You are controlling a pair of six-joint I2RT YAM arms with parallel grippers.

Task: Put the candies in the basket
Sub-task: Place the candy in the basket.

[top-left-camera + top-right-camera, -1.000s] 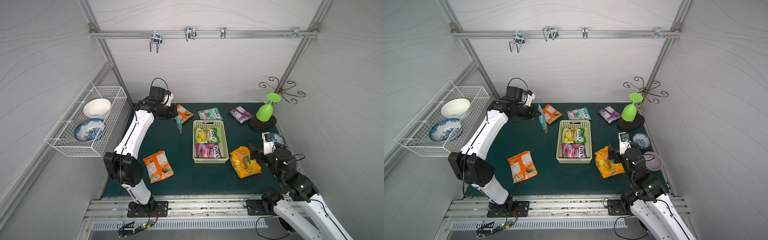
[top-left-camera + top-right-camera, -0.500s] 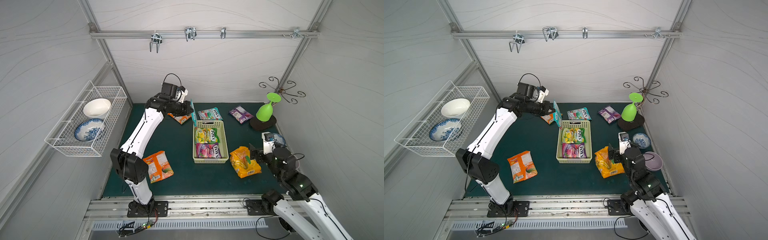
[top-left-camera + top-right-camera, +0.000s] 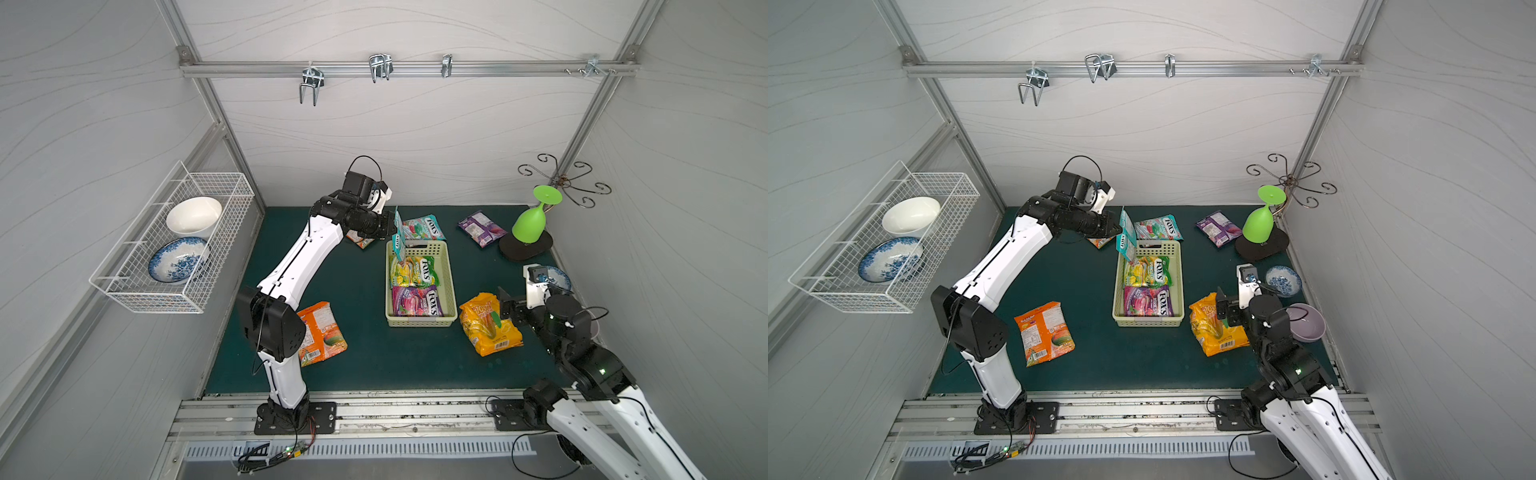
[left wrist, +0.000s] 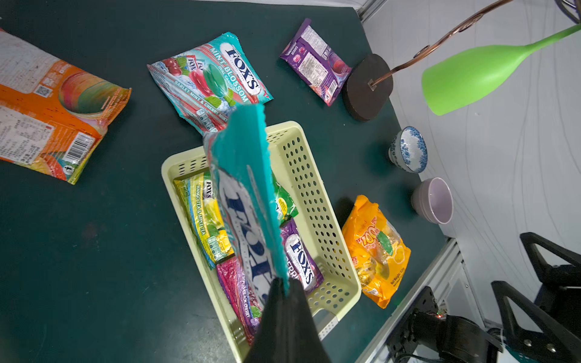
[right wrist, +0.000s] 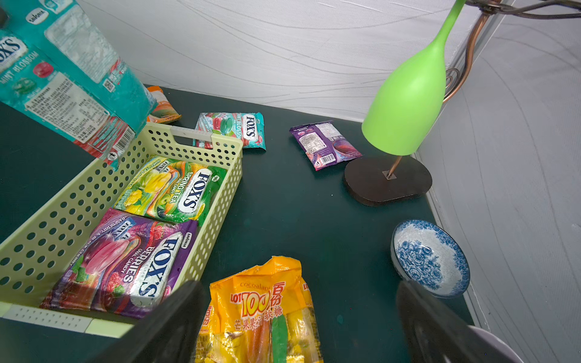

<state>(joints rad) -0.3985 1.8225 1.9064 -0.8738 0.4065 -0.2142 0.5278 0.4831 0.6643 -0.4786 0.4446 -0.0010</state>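
The left gripper (image 4: 284,284) has its jaws pressed together on one edge of a teal packet (image 4: 248,195). The packet is glossy, crinkled plastic with a serrated edge and white "FOX'S" lettering. In both top views it hangs edge-on just above frame centre, with its lower end over the basket's upper left corner.

The basket (image 3: 451,282) sits at frame centre on the dark green mat (image 3: 353,365). It is pale green plastic and rectangular, with rows of round holes in its sides and a handle slot at each end.

Eight packets show:
- One is held.
- Two lie flat in the basket, a yellow-green packet (image 3: 413,271) above a purple packet (image 3: 415,300).
- Five lie on the mat:
  - a second teal packet (image 3: 424,227) just above the basket
  - a small purple packet (image 3: 478,227) to the upper right
  - an upper orange packet (image 3: 361,241) partly under the left arm
  - a lower orange packet (image 3: 322,332) at lower left
  - a plump yellow-orange bag (image 3: 488,328) just right of the basket

The right gripper (image 3: 510,309) has its jaws spread wide at the bag's right edge. In the right wrist view its fingers (image 5: 176,314) straddle the bag's top, and I cannot tell whether they touch it.
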